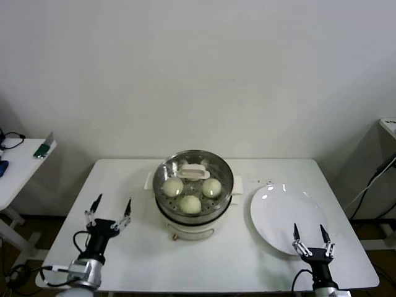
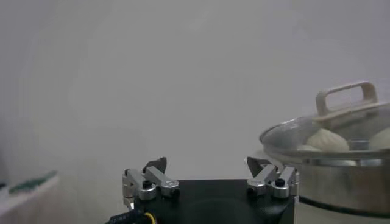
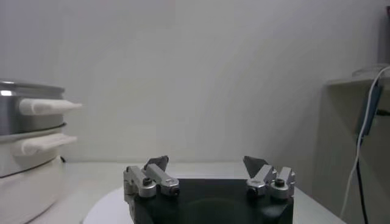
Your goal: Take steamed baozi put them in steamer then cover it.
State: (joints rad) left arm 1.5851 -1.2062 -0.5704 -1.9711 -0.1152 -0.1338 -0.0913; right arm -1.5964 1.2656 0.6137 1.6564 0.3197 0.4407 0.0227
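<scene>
The steamer (image 1: pixel 195 218) stands at the table's middle, a shiny steel pot on a cream-white base. The glass cover (image 1: pixel 219 167) with its white handle (image 1: pixel 192 171) sits on the pot. Three baozi (image 1: pixel 190 203) show through the glass; a fourth may be hidden under the handle. In the left wrist view the cover (image 2: pixel 292 131) and baozi (image 2: pixel 329 140) show beside the fingers. My left gripper (image 1: pixel 109 208) is open and empty, near the table's front left. My right gripper (image 1: pixel 308 235) is open and empty at the front right, over the plate's near edge.
A flat white plate (image 1: pixel 281 210) lies right of the steamer, with nothing on it. A side table (image 1: pixel 18 167) with small items stands at the far left. A cabinet and cable (image 1: pixel 377 176) are at the right edge.
</scene>
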